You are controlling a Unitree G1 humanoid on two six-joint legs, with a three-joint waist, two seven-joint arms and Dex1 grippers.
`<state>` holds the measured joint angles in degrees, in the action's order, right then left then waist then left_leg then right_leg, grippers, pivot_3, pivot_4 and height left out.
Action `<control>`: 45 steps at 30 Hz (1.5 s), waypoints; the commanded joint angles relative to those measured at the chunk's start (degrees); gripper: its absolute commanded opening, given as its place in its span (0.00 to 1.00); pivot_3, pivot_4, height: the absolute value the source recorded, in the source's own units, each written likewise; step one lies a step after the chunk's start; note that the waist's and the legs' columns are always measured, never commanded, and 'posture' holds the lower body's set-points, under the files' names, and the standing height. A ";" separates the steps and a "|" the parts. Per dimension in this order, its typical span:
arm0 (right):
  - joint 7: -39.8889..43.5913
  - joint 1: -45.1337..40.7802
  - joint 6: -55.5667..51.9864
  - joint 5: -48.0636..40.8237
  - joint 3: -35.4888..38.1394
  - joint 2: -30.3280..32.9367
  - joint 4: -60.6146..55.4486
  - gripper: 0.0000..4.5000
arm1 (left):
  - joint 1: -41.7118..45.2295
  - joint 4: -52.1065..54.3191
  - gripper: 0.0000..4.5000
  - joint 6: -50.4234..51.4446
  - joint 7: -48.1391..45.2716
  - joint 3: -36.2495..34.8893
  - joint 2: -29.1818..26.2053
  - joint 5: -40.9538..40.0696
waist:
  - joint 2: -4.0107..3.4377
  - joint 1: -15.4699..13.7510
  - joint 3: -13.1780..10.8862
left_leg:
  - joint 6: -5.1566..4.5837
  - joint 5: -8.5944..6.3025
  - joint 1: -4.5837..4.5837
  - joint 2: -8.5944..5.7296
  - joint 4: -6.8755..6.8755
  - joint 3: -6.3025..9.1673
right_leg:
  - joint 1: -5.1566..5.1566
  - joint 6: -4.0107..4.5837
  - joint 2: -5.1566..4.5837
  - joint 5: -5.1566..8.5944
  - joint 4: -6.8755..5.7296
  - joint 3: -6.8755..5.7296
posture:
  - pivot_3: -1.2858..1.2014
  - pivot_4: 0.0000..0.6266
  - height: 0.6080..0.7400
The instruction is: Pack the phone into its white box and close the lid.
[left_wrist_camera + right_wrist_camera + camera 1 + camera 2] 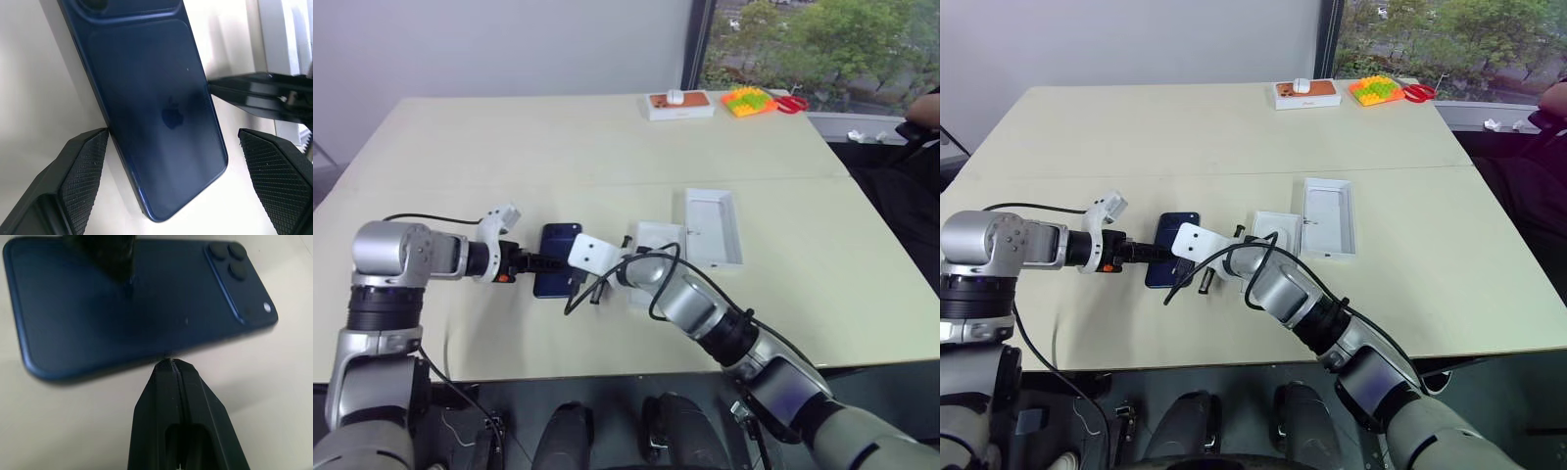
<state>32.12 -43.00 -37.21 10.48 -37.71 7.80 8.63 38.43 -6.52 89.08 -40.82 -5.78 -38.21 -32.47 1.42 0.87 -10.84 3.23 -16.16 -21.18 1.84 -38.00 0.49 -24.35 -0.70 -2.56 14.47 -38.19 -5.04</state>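
No readable text, numbers or labels are showing anywhere. One sign is showing: an apple-shaped brand logo [172, 113], dark on dark, is sitting at the centre of the back of the phone [156, 103]. The phone is lying back-up near the front edge of the table [509, 147].

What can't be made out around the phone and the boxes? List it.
- Slim dark navy-blue phone: right edge hidden behind the right wrist's white mount, left eye view.
- Shallow white box base: floor mostly covered by the right arm, right eye view.
- Right pincer: whether its shut tips touch the phone's edge is unclear, right wrist view.
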 commanded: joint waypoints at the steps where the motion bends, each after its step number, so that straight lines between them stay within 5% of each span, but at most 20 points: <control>1: 0.80 -0.33 1.50 0.57 -0.09 -1.61 1.43 0.00 | -2.55 -1.17 0.99 3.42 0.45 1.47 3.15 -4.26 | -0.05 -0.01 0.07 | 0.00 0.00 0.02 0.00 0.00 0.00 | 0.01 0.00 0.00 0.00 -0.01 0.00 | 0.52 0.24 1.00; 11: 2.80 0.54 3.14 0.18 1.42 -3.42 1.37 0.00 | -4.62 0.11 0.99 3.42 5.84 -0.20 6.38 -12.14 | -0.21 -0.20 0.31 | 0.00 0.00 0.08 0.00 0.00 0.00 | 0.10 -0.06 -0.12 -0.03 0.00 0.04 | 0.52 0.24 1.00; 29: 3.51 3.23 2.96 2.37 2.92 -3.63 0.36 0.00 | -4.23 -10.04 0.99 3.42 20.02 -13.95 12.42 -26.91 | -0.22 -1.10 0.37 | 0.01 0.00 0.10 -0.06 -0.02 0.01 | 0.20 -0.18 -0.16 -0.08 0.09 0.04 | 0.52 0.24 1.00; 45: 3.71 3.31 3.21 3.42 3.58 -4.14 0.70 0.00 | -4.96 -6.84 0.99 3.42 26.25 -16.39 14.30 -32.34 | -0.22 -1.48 0.37 | 0.02 0.00 0.09 -0.05 -0.01 0.02 | 0.23 -0.19 -0.21 -0.08 0.19 0.03 | 0.52 0.24 1.00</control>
<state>33.81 -40.29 -35.35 15.33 -31.27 7.04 10.30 33.16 -14.36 90.47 -13.34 -25.46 -27.88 -60.68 1.20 -0.61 -10.48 3.25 -16.16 -21.10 1.79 -38.01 0.51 -24.13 -0.89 -2.77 14.40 -37.99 -5.01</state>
